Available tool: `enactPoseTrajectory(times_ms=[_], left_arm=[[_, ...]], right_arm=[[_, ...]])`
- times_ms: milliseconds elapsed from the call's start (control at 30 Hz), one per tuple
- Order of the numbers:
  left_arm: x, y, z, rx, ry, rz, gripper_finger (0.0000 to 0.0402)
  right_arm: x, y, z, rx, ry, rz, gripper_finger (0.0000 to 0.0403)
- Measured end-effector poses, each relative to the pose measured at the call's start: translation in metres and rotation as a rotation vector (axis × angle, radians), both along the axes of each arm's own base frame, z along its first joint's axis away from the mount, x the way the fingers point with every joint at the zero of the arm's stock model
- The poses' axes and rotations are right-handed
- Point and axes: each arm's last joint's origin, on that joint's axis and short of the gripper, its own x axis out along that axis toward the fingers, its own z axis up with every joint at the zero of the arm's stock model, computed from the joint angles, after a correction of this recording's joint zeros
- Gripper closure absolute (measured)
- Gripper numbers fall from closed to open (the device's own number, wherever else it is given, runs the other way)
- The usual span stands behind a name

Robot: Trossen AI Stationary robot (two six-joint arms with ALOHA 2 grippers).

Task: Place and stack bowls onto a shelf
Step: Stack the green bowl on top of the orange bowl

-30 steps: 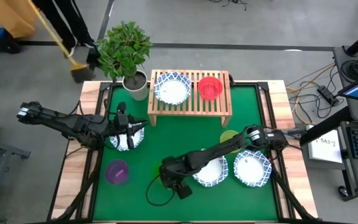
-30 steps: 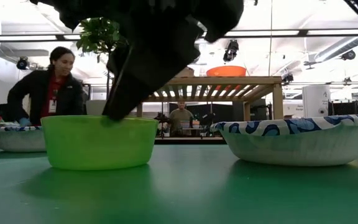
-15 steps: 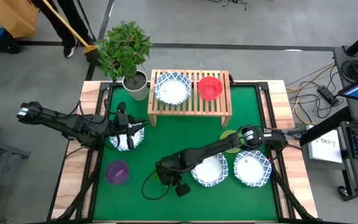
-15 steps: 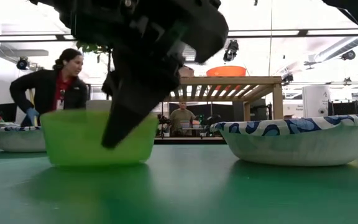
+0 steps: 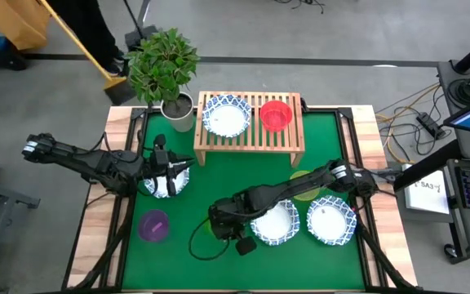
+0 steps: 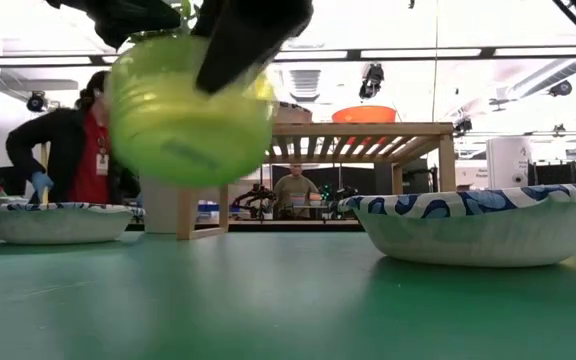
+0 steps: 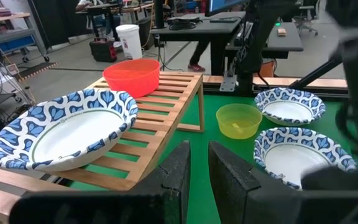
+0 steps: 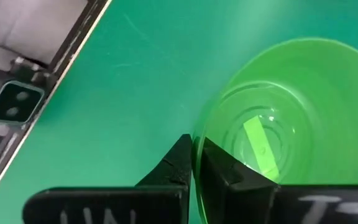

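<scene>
The right gripper (image 8: 192, 163) pinches the rim of the small translucent green plastic bowl (image 6: 190, 115), holding it tilted and clear of the green table mat (image 6: 288, 300). Just beside that gripper sits a wide white bowl with a blue patterned rim (image 5: 274, 223). Well beyond it stands the low light-wood slatted shelf (image 5: 288, 131), carrying another patterned bowl (image 5: 225, 115) and a red bowl (image 5: 275, 114). The left gripper (image 7: 199, 162) rests over a patterned bowl (image 5: 166, 181), fingers nearly closed, holding nothing.

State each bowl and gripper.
Green bowl: lifted, tilted, held by rim.
Right gripper: shut on green bowl.
Left gripper: at left patterned bowl.
Left patterned bowl: on table.
Shelf patterned bowl: upright on shelf.
Red bowl: upright on shelf.
Yellow bowl: on table.
Purple bowl: on table.
Middle patterned bowl: on table.
Right patterned bowl: on table.
</scene>
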Motion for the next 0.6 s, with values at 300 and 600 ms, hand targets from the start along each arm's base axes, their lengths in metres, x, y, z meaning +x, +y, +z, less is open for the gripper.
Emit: enactPoseTrajectory(times_ms=[300,600], left_arm=[[0.0,0.0,0.0,0.0,-0.002,0.0,0.0362],[0.0,0.0,0.0,0.0,-0.002,0.0,0.0362]], right_arm=[[-0.051,-0.023,0.09,-0.191,-0.131,-0.176,0.0394],[-0.104,-0.076,0.143,-0.482,-0.148,-0.521,0.0394]])
